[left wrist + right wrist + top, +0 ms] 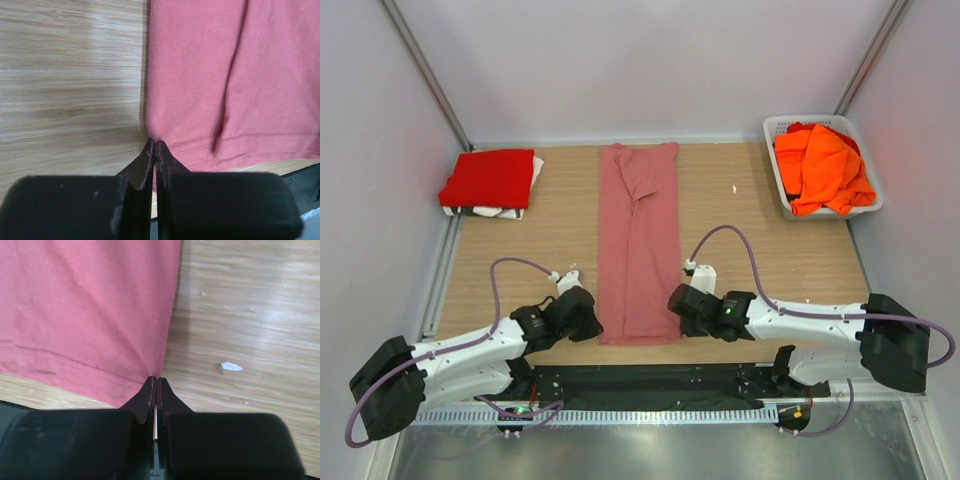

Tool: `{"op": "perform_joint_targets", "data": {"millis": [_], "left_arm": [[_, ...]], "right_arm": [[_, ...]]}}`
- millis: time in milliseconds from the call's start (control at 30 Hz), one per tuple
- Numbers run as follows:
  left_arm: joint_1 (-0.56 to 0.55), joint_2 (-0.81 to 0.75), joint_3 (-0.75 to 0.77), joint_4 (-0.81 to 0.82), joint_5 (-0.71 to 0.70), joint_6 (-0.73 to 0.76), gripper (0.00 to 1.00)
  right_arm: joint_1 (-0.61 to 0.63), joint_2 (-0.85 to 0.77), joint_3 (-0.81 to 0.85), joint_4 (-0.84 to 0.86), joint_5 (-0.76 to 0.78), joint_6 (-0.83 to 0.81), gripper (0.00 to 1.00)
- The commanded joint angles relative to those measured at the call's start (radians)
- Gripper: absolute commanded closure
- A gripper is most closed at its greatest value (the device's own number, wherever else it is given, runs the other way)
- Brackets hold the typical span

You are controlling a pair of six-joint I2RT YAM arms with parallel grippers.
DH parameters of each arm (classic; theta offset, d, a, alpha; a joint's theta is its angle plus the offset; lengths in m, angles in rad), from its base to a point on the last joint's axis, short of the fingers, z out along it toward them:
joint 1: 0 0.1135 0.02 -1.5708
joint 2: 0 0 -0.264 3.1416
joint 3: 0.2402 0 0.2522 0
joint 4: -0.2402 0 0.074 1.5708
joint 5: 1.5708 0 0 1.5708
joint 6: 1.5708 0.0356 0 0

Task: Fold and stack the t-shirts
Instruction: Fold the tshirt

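**Both jaws pinched the near corners of the shirt, with very little cloth in the bite**

The dusty rose-pink cloth t-shirt (640, 240) lay as a long narrow strip down the middle of the wooden table (520, 250), sides already turned in. The left jaws were shut on its near-left hem corner and the right jaws on its near-right corner, each gripping only the very edge. Such a thin grip could probably slip out on lifting. It might also catch just the top layer, letting the turned-in sides fall open. If the two arms rose or travelled unevenly, the fold would likely come out skewed. A folded bright red t-shirt (488, 178) sat at the table's far-left corner. Bright orange t-shirts (820, 170) waited in the white lattice plastic basket (772, 128) at its far-right corner.
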Motion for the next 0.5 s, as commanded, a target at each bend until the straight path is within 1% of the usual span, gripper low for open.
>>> {"op": "perform_joint_targets", "data": {"millis": [0,200,233,267,300,333,367,400,433,467], "left_arm": [[-0.004,-0.002,-0.022,-0.046,-0.028,0.01,1.0],[-0.004,-0.005,-0.016,-0.058,-0.025,0.007,1.0],[-0.004,-0.006,-0.015,-0.061,-0.025,0.006,1.0],[-0.004,-0.007,-0.013,-0.064,-0.02,0.004,0.98],[-0.004,-0.009,-0.01,-0.067,-0.017,0.004,0.96],[-0.004,-0.012,-0.005,-0.073,-0.013,0.001,0.88],[-0.004,-0.015,-0.001,-0.093,-0.005,-0.002,0.83],[-0.006,-0.019,0.013,-0.105,0.006,-0.003,0.76],[-0.012,-0.039,0.019,-0.122,0.009,-0.008,0.59],[-0.017,-0.051,0.033,-0.156,0.009,-0.02,0.53]], "right_arm": [[0.008,-0.039,-0.052,-0.024,0.037,0.054,0.99],[0.007,-0.083,-0.155,0.014,0.007,0.102,0.98],[0.007,-0.083,-0.164,0.016,0.01,0.103,0.94],[0.007,-0.086,-0.164,0.008,0.015,0.105,0.75],[0.007,-0.088,-0.163,-0.001,0.021,0.106,0.67],[0.007,-0.091,-0.154,-0.009,0.033,0.106,0.59],[0.007,-0.093,-0.149,-0.03,0.041,0.106,0.47],[0.007,-0.105,-0.143,-0.041,0.047,0.105,0.44],[0.007,-0.114,-0.135,-0.053,0.055,0.105,0.42],[0.008,-0.138,-0.135,-0.07,0.064,0.105,0.41]]}}
